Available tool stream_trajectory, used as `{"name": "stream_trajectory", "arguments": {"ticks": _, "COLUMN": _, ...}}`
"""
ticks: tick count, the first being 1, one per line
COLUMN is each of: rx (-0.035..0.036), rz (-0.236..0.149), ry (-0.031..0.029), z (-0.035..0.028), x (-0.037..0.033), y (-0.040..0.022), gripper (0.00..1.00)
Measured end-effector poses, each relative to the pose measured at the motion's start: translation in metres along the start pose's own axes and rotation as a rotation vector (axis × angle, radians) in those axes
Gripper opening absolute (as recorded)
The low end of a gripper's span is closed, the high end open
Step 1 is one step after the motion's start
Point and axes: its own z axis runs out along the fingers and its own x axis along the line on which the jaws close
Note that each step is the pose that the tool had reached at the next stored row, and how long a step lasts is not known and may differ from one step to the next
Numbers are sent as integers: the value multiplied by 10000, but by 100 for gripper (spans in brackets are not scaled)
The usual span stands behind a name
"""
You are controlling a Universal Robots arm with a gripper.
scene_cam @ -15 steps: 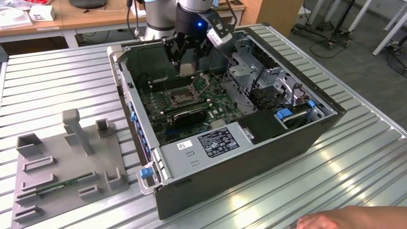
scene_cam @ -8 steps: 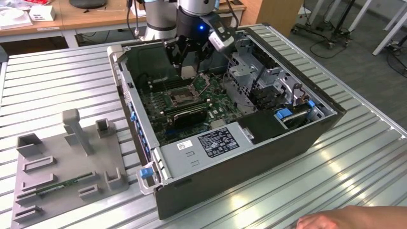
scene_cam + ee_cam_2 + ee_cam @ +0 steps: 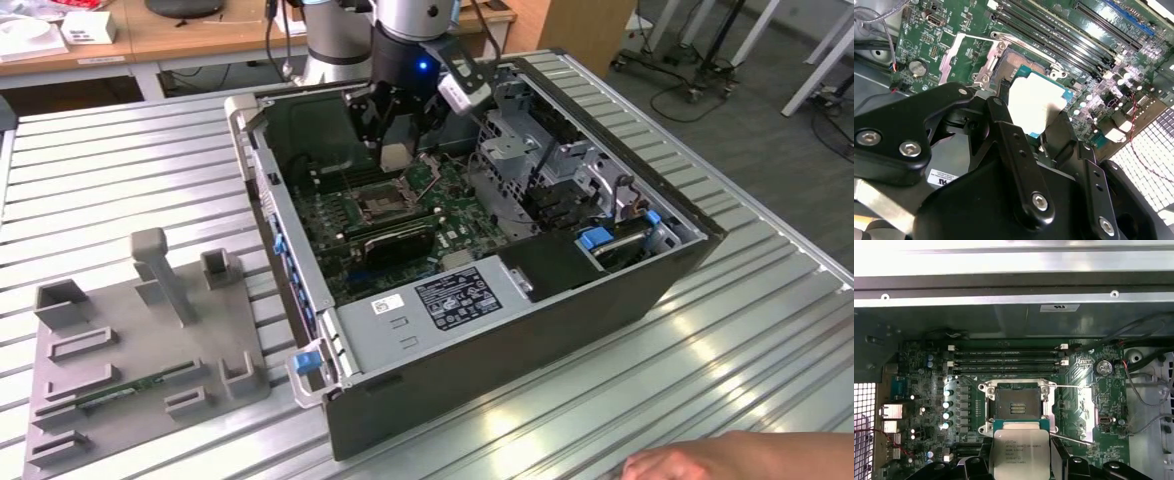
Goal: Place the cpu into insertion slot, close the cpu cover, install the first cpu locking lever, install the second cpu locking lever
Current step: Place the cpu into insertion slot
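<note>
Hand (image 3: 396,150) tight on cpu (image 3: 1021,452), chip flat, metal top upward, near the open insertion slot (image 3: 1013,404).

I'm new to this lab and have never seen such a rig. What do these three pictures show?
It is a robot arm working over an open computer case that lies on a ribbed metal table. The exterior view looks on from off the arm; both wrist views come from cameras riding on the arm, looking at the green circuit board. The jaws are shut on the cpu, a flat square chip, held above the board. The insertion slot, a dark square socket, lies open with nothing in it. On the exterior view's left sits a grey fixture tray.
</note>
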Motion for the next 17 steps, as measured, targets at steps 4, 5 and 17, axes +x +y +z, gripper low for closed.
{"name": "stream_trajectory", "arguments": {"ticks": 4, "rx": 3, "rz": -2, "ry": 2, "z": 11, "x": 0, "y": -2, "gripper": 54}}
{"name": "stream_trajectory", "arguments": {"ticks": 5, "rx": 2, "rz": -2, "ry": 2, "z": 12, "x": 0, "y": -2, "gripper": 54}}
{"name": "stream_trajectory", "arguments": {"ticks": 17, "rx": -1, "rz": -1, "ry": 0, "z": 38, "x": 51, "y": -6, "gripper": 54}}
